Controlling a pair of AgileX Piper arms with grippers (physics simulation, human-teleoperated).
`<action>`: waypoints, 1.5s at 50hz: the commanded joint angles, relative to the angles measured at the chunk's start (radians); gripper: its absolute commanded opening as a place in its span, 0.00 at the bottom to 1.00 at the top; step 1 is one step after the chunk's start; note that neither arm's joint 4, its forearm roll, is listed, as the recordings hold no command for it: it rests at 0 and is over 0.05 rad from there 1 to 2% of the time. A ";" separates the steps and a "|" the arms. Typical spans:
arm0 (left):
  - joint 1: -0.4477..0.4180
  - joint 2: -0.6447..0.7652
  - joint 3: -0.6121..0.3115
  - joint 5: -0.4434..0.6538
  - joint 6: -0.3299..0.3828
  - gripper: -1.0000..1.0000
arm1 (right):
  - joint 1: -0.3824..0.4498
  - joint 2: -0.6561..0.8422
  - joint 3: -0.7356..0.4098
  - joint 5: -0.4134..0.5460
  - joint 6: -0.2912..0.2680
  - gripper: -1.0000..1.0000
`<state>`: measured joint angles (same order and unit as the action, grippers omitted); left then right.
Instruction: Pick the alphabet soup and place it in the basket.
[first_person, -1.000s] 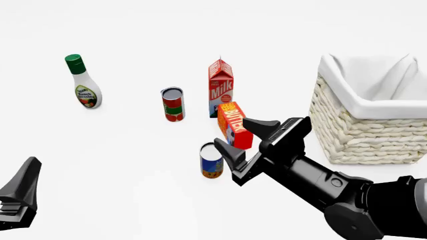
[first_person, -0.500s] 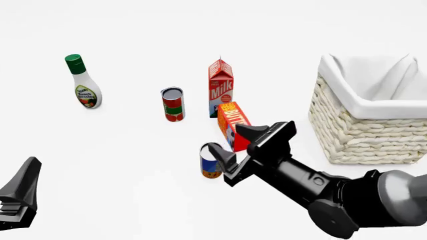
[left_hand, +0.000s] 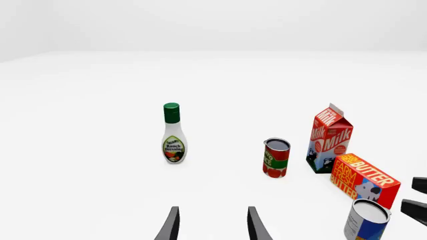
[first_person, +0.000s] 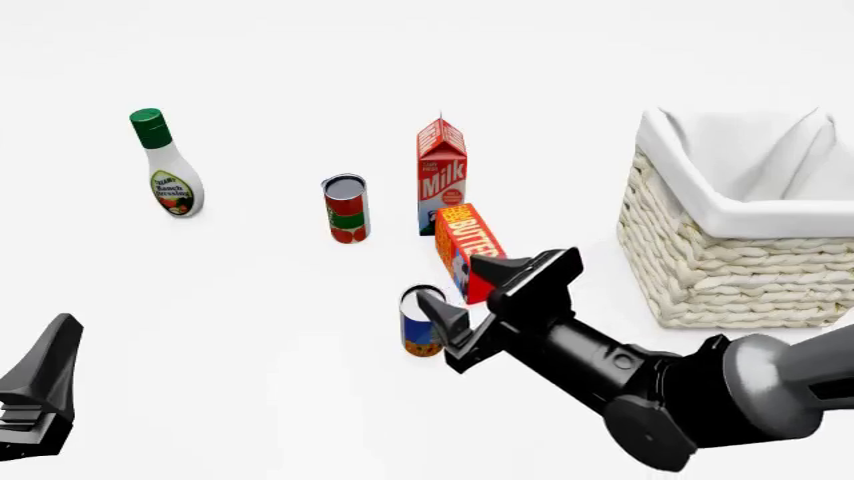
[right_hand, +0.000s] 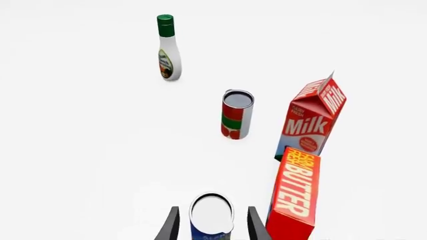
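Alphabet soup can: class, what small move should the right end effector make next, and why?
Probably keep moving toward the can. In the right wrist view the alphabet soup stands upright between the open fingers of the right end effector, and the butter box stands close beside it, so moving straight seems safer than shifting sideways.

Upright ranch dressing bottle (first_person: 167, 165), red-and-green can (first_person: 346, 209), milk carton (first_person: 442, 173), butter box (first_person: 469, 250).

left tool (left_hand: 212, 227) open | alphabet soup (left_hand: 366, 220) beside butter box (left_hand: 363, 178)

Two cans (first_person: 344, 207), bottle (first_person: 167, 165), carton (first_person: 442, 172), butter box (first_person: 467, 247), basket (first_person: 742, 260).
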<state>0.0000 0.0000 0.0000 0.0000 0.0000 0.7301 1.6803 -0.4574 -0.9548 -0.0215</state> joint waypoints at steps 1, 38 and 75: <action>0.000 0.000 0.000 0.000 0.000 1.00 | -0.002 0.032 -0.011 -0.006 -0.001 1.00; 0.000 0.000 0.000 0.000 0.000 1.00 | -0.003 0.126 -0.055 -0.017 0.007 1.00; 0.000 0.000 0.000 0.000 0.000 1.00 | 0.006 0.221 -0.093 -0.036 0.018 1.00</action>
<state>0.0000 0.0000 0.0000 0.0000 0.0000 0.7327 1.8777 -0.5406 -0.9862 -0.0068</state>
